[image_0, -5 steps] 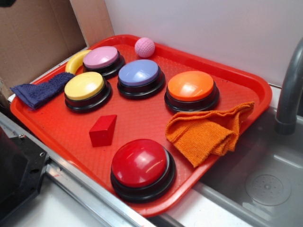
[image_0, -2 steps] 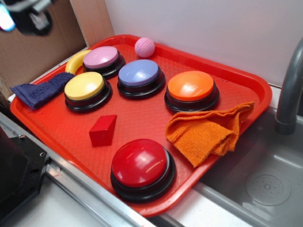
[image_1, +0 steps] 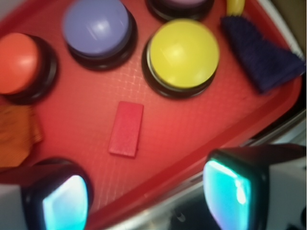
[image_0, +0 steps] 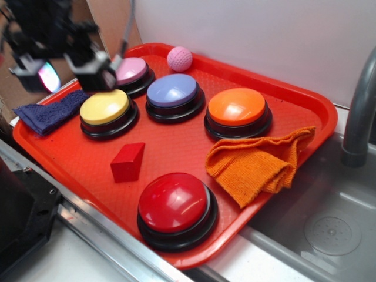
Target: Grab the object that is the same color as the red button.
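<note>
Your red tray (image_0: pixel 305 100) holds everything, nothing on it shifted. Red button (image_0: pixel 174 202) sits at the near edge; the red block (image_0: pixel 128 161) lies just behind it, untouched. The gripper (image_0: pixel 64 61) has swung in over the tray's edge beside the yellow button (image_0: pixel 104 107), jaws spread, empty. Approach only.

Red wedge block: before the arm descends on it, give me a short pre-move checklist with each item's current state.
1. Red wedge block uncovered on the red tray: ok.
2. Clear of yellow button and red button: ok.
3. End effector open, empty: ok.
4. End effector above the block: not ok, it is over the tray's edge.
5. Orange cloth away from the block: ok.
6. Block lies flat: ok.
</note>
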Available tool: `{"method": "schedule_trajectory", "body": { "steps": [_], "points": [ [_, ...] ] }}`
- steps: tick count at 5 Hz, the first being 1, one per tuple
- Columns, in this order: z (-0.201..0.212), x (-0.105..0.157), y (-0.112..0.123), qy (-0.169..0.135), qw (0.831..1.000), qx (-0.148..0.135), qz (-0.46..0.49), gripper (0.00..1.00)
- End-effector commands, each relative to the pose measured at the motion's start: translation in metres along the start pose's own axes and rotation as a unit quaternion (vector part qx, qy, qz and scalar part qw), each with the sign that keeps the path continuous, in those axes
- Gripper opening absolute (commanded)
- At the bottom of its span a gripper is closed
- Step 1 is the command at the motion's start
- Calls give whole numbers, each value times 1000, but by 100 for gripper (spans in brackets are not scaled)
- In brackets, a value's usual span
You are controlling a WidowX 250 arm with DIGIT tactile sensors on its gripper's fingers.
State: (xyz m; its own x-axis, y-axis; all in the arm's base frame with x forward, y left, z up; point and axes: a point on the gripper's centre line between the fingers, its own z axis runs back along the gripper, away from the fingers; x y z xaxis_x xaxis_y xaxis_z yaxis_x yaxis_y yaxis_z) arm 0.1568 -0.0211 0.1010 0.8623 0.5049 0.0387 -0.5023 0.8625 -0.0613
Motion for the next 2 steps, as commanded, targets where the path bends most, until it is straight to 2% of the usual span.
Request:
{"method": "schedule_trajectory", "body": {
  "steps": [1,2],
  "points": [
    [-56,2,-13,-23,998,8,52,100],
    [-79,-4,-15,-11,998,22,57,100]
  ]
}}
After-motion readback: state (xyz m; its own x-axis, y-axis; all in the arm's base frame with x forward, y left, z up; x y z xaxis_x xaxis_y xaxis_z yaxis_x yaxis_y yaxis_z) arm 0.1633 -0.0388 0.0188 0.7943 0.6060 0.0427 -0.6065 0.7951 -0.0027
